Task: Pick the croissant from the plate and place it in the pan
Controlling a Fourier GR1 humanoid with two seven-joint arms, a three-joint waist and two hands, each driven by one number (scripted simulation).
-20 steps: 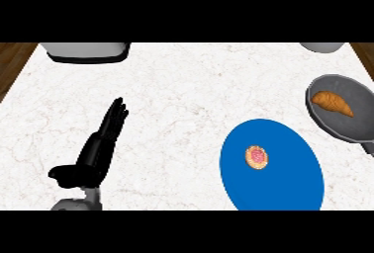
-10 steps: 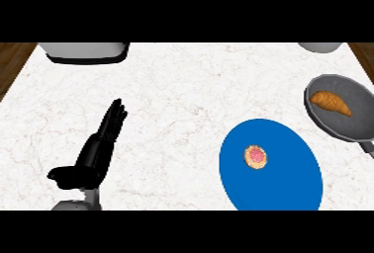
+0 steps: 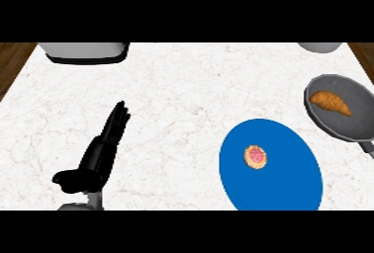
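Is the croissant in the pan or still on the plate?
In the pan: the croissant lies inside the grey pan; the blue plate holds only a small pastry.

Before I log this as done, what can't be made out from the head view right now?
- Right hand: not in view at all.
- Pan: its handle runs off the view's right edge; the croissant in it shows.
- Grey appliance and grey vessel: cut off at the counter's far edge.
- Small pastry on the blue plate: too small to identify.
- Left hand: open above the counter.
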